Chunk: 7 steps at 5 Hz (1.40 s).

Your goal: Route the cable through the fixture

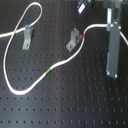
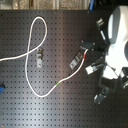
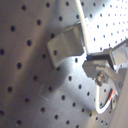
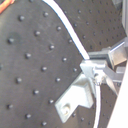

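Observation:
A white cable (image 1: 30,89) with a green mark (image 1: 48,71) and a red mark (image 1: 85,36) loops across the black perforated board in both exterior views (image 2: 31,85). A grey metal clip fixture (image 1: 74,40) stands near the red mark and also shows in the second exterior view (image 2: 76,61). My gripper (image 1: 109,25) is just past the fixture, shut on the cable partway along. In both wrist views the cable (image 3: 82,20) (image 4: 65,30) runs into the fingers (image 3: 107,60) (image 4: 100,70) right beside the fixture (image 3: 65,42) (image 4: 75,97), not inside it.
A second metal fixture (image 1: 27,35) (image 2: 38,57) stands inside the cable's big loop. A tall grey metal part (image 1: 114,52) hangs below the gripper on the first exterior view's right. The white arm (image 2: 115,35) fills the second exterior view's right. A blue object (image 2: 1,89) sits at that board's edge.

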Tool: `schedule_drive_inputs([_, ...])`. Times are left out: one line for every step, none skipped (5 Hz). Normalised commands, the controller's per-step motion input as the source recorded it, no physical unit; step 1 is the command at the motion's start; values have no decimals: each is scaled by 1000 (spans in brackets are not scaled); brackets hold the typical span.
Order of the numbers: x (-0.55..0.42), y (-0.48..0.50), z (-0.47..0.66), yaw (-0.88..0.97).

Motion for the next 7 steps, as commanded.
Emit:
schedule_drive_inputs([-10,3,0,0])
schedule_drive_inputs([-106,-9,-405,66])
schedule_drive_inputs([-53,-69,-464,63])
schedule_drive_inputs([-10,57,283,0])
schedule_drive_inputs([-283,284,442,20])
schedule_drive_inputs([-256,303,550,34])
schedule_drive_inputs([-215,287,679,23])
